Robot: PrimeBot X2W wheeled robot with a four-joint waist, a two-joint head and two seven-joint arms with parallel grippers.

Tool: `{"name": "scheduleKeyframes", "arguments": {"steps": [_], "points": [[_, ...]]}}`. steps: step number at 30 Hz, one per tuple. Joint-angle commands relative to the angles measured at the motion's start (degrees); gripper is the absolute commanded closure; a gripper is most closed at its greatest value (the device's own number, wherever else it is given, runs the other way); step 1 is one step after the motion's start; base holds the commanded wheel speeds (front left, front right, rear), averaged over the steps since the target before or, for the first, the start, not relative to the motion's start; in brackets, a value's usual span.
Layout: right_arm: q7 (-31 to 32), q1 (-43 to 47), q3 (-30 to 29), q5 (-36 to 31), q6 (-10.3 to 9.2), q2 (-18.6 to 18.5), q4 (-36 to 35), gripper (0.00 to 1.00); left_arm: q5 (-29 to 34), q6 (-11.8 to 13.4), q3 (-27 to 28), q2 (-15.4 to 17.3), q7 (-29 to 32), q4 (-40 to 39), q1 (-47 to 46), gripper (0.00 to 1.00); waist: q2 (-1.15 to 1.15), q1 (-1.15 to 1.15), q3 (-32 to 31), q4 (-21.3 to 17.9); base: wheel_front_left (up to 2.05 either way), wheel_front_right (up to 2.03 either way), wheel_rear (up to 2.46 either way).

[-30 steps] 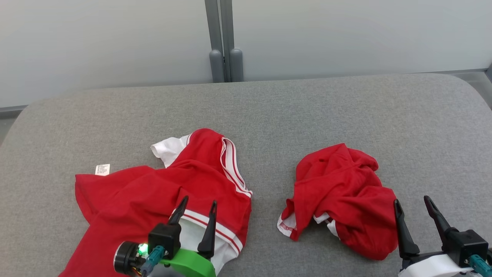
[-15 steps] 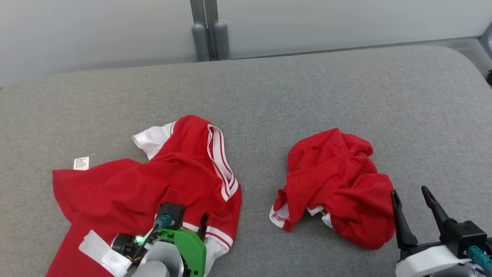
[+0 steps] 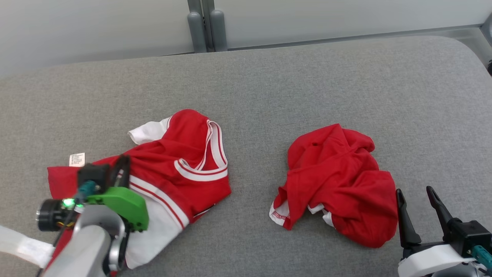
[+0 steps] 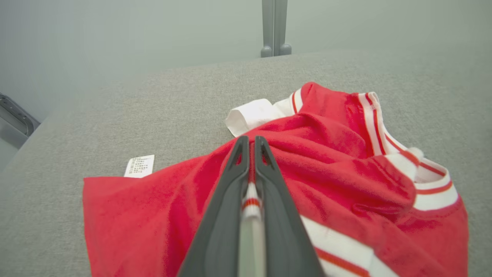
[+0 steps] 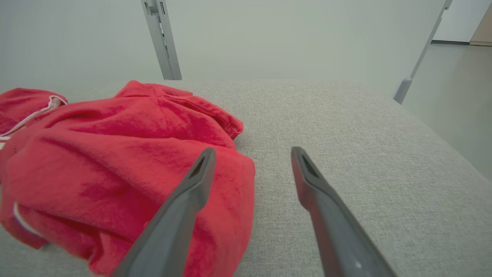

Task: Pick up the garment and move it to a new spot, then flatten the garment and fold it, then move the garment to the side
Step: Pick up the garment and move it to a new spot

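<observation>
Seemingly a bare lab room: grey padded bench [image 3: 307, 96] before frosted partition panels [image 3: 346, 15].

The red, white-trimmed garment [image 3: 169, 154] is lying rumpled at near left, its striped edge folding over; a second garment [image 3: 338, 184], also red, is sitting crumpled at right.
</observation>
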Motion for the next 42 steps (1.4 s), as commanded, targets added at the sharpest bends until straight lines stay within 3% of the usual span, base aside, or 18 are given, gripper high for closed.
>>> {"name": "scheduleKeyframes", "arguments": {"steps": [1,8,14,22,28,32,42], "points": [[-0.2,0.0,0.1,0.1,-0.02,-0.1,0.1,0.0,-0.4,0.8,1.2,1.5,-0.4,-1.6,-0.9,1.0,0.0,0.0,-0.4,0.5,0.0,0.0,0.0],[-0.2,-0.7,0.9,0.3,-0.02,-0.7,0.2,0.0,-0.9,4.2,10.4,13.4,1.2,-8.8,-4.2,1.0,0.0,0.0,-0.3,0.9,0.0,0.0,0.0],[-0.2,-1.5,1.0,0.4,-0.02,-1.0,-0.1,0.0,-1.4,3.8,17.5,24.0,3.0,-9.5,-9.9,1.0,0.0,0.0,1.1,0.3,0.0,0.0,0.0],[-0.2,-3.0,2.0,0.6,-0.02,-0.6,0.3,0.0,0.8,3.0,21.5,32.4,2.9,-2.7,-19.8,1.0,0.0,0.0,3.2,-1.4,0.0,0.0,0.0],[-0.2,-3.4,1.9,0.7,-0.02,-1.0,0.4,0.0,3.9,2.7,21.3,37.2,2.3,2.6,-24.2,1.0,0.0,0.0,4.4,-2.5,0.0,0.0,0.0],[-0.2,-3.7,1.7,0.8,-0.02,-0.9,0.3,0.0,3.2,1.5,19.9,34.6,1.7,5.0,-24.3,1.0,0.0,0.0,5.2,-2.7,0.0,0.0,0.0],[-0.2,-5.6,2.8,0.7,-0.02,-0.6,0.4,0.0,-1.2,-1.2,15.3,20.1,-2.0,13.3,-18.2,1.0,0.0,0.0,8.2,-2.3,0.0,0.0,0.0]]}}
